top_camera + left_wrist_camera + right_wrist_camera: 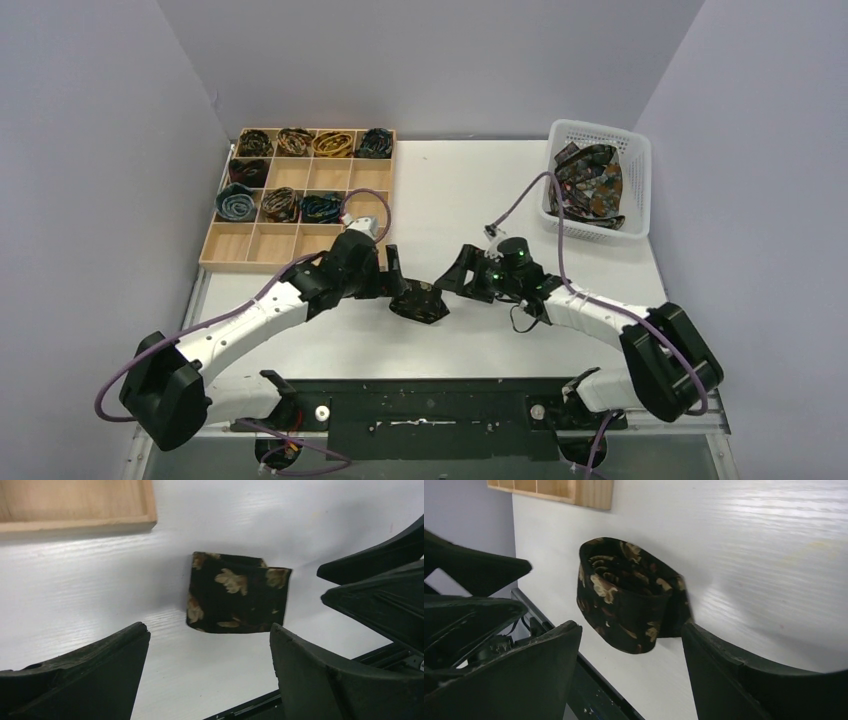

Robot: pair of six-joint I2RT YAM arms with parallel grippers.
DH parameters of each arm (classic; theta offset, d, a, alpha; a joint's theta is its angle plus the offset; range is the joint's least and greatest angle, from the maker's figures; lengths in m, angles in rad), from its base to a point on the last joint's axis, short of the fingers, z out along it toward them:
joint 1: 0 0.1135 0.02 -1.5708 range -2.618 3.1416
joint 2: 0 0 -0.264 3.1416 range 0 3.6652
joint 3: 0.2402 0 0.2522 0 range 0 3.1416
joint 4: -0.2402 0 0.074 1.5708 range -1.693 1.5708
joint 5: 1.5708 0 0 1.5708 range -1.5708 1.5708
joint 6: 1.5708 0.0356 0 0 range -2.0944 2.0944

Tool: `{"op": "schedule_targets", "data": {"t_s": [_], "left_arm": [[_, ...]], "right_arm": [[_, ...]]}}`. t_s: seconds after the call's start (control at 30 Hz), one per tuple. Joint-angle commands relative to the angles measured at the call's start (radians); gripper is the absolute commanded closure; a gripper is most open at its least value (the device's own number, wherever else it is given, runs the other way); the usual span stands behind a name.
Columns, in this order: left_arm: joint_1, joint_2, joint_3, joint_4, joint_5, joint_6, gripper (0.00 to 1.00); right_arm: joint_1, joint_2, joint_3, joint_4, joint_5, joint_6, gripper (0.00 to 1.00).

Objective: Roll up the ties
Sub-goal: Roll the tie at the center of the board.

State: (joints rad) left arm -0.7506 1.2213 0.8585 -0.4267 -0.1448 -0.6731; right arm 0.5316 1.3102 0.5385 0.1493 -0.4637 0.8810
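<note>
The rolled tie (418, 303) is being supported by the table (450, 190) alone, between the two grippers and gripped by neither. The left gripper (207, 630) is being held wide just beside it, and the right gripper (630, 627) is being held wide facing it from the opposite side, likely so the coil is not disturbed. Finished coils (332, 143) are being stored in the wooden tray (260, 262), while unrolled ties (590, 180) are being stored heaped in the basket (600, 128).

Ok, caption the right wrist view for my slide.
Coiled dark floral tie resting on the white table, framed by the open right end effector, wooden tray corner beyond.
</note>
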Motion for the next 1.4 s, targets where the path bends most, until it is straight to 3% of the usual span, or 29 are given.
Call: {"op": "schedule_targets", "data": {"t_s": [0.0, 0.27, 0.6, 1.07, 1.37], "left_arm": [[0.119, -0.066, -0.108, 0.133, 0.224, -0.013, 0.11], [0.236, -0.069, -0.244, 0.317, 0.456, -0.033, 0.10], [0.238, -0.006, -0.330, 0.480, 0.477, -0.063, 0.08], [0.238, 0.144, -0.334, 0.676, 0.589, -0.056, 0.08], [0.220, 0.244, -0.366, 0.870, 0.676, -0.130, 0.23]], "right_arm": [[0.057, 0.093, 0.081, 0.106, -0.013, -0.022, 0.25], [0.080, 0.210, 0.096, 0.123, -0.033, -0.035, 0.28], [0.078, 0.258, 0.009, 0.119, 0.014, -0.100, 0.32], [0.067, 0.267, -0.021, 0.139, 0.015, -0.103, 0.38], [0.053, 0.258, -0.031, 0.136, -0.019, -0.119, 0.49]]}}
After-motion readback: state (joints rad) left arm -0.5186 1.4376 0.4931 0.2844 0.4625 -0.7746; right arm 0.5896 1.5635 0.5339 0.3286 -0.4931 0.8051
